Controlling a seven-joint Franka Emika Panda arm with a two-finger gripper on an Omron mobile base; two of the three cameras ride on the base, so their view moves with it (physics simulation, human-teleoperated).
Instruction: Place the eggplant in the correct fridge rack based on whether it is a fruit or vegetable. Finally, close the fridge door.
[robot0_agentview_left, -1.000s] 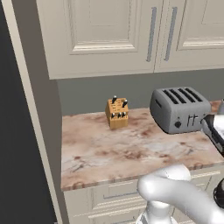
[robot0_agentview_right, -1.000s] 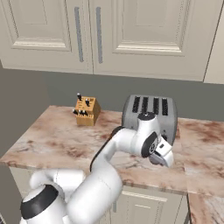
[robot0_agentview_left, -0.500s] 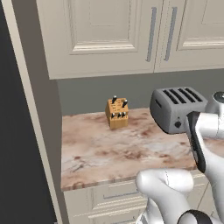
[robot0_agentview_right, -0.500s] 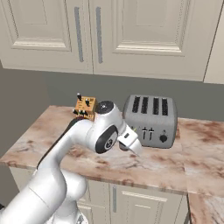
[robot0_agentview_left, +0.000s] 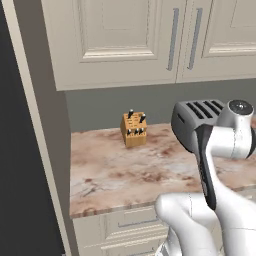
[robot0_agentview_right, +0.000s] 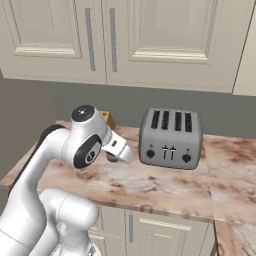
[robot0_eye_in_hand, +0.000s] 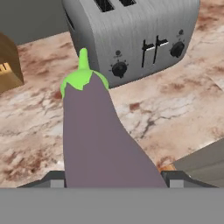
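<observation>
Holding the long purple eggplant with a green cap between the two dark tips of the gripper, up above the pink marble counter, near the silver four-slot toaster. Best to keep squeezing tight, swing slowly, and stay clear of the toaster and small wooden knife block.

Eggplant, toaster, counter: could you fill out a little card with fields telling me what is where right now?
held item: eggplant, purple with a green cap, sticking out from the gripper toward the toaster
gripper: shut on the eggplant
toaster: silver, four slots, upright on the counter near the back wall
knife block: wooden, upright, left of the toaster
counter: pinkish marble
cabinets: cream wall cabinets above, doors shut
fridge: cannot tell from these pictures
</observation>
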